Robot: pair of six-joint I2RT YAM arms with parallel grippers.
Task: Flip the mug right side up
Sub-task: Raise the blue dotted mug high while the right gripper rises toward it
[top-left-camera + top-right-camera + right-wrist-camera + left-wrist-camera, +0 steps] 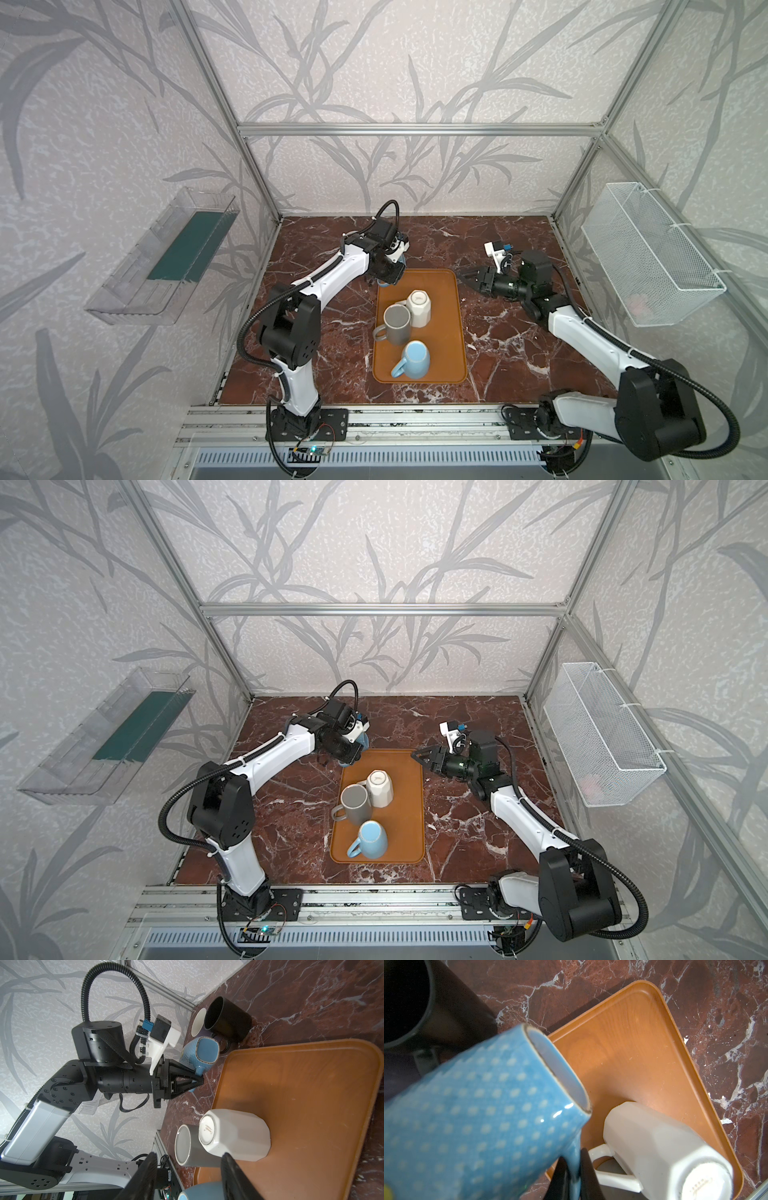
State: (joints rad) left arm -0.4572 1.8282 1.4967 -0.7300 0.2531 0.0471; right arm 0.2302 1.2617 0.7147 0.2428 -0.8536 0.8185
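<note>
Dotted blue mug (200,1051) tilted beside the tray's (446,332) far left corner, handle (199,1068) pinched in the closed left gripper (199,1078), right gripper (464,277) parted, holding nothing.

The dotted mug (483,1115) at the tips of the black left gripper (200,1080) was blue with small pale spots. Just past it stood a black mug (228,1018). Ahead of the right gripper (464,277), the orange-brown tray (449,291) bore a white mug (419,308), a grey mug (397,324) and a pale blue mug (415,359). The tabletop (519,332) was red-brown marble, veined white.
</note>
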